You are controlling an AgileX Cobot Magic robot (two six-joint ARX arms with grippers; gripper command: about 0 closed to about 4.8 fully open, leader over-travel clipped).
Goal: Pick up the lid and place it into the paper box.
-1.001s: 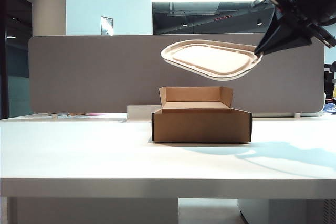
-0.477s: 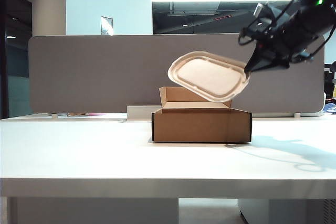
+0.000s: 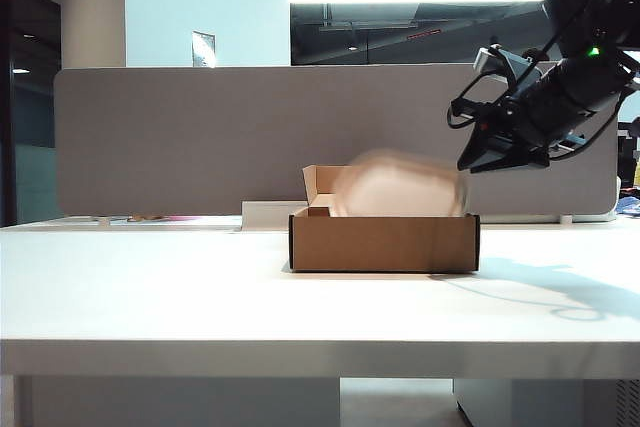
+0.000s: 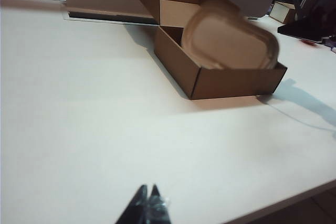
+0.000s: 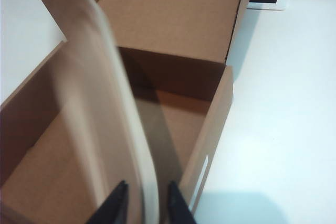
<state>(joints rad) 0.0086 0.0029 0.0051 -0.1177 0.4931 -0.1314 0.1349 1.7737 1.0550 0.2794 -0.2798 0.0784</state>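
— Where do we find the lid [image 3: 400,187]?

— We see it as a pale blur standing on edge inside the box [image 3: 385,243], tilted, with its upper part above the front wall. It fills most of the box's width, and we cannot tell whether its lower edge touches the box floor.

— And the box?

— It sits on the white table [image 3: 200,297] with its back flap upright. A long white block [image 3: 265,215] lies just behind the box, and a grey partition [image 3: 180,137] stands behind that.

— Where is the right gripper [image 3: 468,161]?

— In the exterior view it hangs above the box's right end, slanting down towards it. Its tip is just beside the blurred edge of the lid.

— How do its jaws stand?

— In the right wrist view we see them spread, one finger [image 5: 118,205] on each side of the lid's rim. A thin gap shows between the rim and one finger, so we do not read this as a pinch.

— And the left gripper [image 4: 148,203]?

— We find it only in its own wrist view, raised over bare table and well apart from the box. Its two dark tips look pressed together with nothing between them.

— Does that view show the lid too?

— Yes, we see it blurred, leaning inside the box with its rounded top above the walls.
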